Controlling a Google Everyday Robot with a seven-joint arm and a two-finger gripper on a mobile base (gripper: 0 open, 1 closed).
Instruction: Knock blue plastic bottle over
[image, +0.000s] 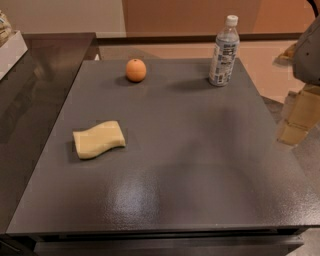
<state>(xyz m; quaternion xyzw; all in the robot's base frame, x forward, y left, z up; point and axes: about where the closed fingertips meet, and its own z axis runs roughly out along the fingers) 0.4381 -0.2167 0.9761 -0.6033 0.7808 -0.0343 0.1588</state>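
The blue plastic bottle (223, 51) stands upright at the far right corner of the dark grey table (180, 170). It is clear, with a white cap and a pale blue-and-white label. My gripper (298, 117) hangs at the right edge of the view, beyond the table's right side. It is nearer to me than the bottle and to its right, well apart from it. The grey arm (309, 50) rises above the gripper.
An orange (136, 70) sits at the far middle-left of the table. A yellow sponge (98, 139) lies at the left. A dark counter (35, 85) adjoins the table on the left, with a white object (10, 50) on it.
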